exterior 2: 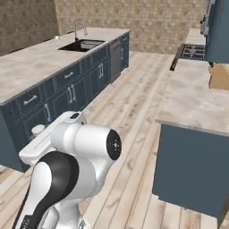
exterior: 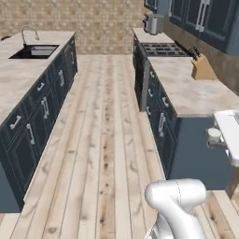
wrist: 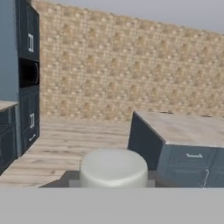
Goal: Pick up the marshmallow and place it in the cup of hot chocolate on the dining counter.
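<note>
Stretching leftward, dining counter (exterior: 18, 79) runs off frame; tool's opening cannot be judged.

Tan brick wall (exterior: 105, 23), plank floor (exterior: 107, 140), dark blue cabinets (exterior: 39, 109)

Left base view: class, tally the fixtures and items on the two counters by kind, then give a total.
Curved steel faucet: 1
Inset black sink: 1
Black stove cooktop: 1
Silver boxy appliance: 1
Tan wooden knife block: 1
Total: 5
</note>
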